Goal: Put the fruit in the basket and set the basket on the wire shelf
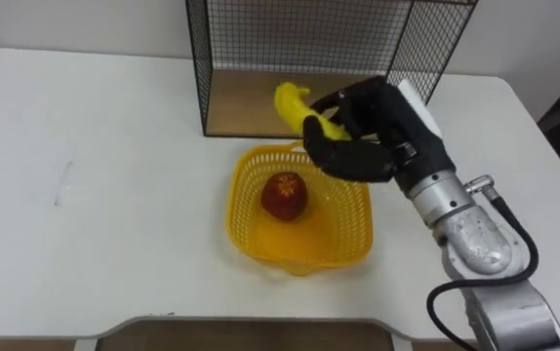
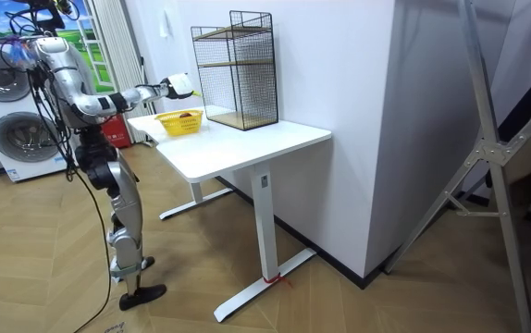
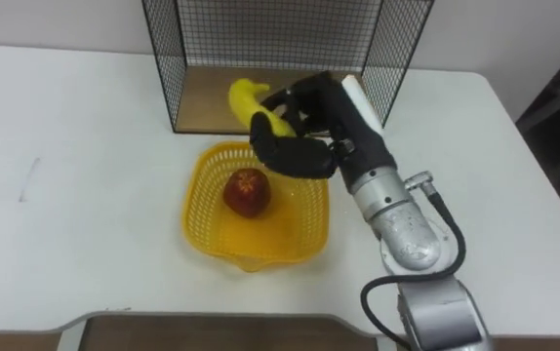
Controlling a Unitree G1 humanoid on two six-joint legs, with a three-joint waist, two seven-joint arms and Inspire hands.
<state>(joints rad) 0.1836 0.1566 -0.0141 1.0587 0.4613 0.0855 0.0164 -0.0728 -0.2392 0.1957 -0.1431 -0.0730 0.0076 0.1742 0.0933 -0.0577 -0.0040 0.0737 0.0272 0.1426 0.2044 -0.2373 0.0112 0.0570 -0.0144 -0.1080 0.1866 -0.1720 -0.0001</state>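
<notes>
One fruit to place: the banana [image 1: 292, 103].
Your right hand [image 1: 373, 129] curls round it above the basket [image 1: 249, 237]; lower it beside the apple [image 1: 284, 195], then let go.

Banana [image 1: 288, 100] lower end hidden in right hand [image 1: 360, 146]; wire shelf [image 1: 300, 29] top cropped.

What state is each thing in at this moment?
Banana: gripped in the right hand, raised over the basket's far edge.
Apple: lying in the basket.
Basket: upright on the table, before the shelf.
Shelf: upright on the table.
</notes>
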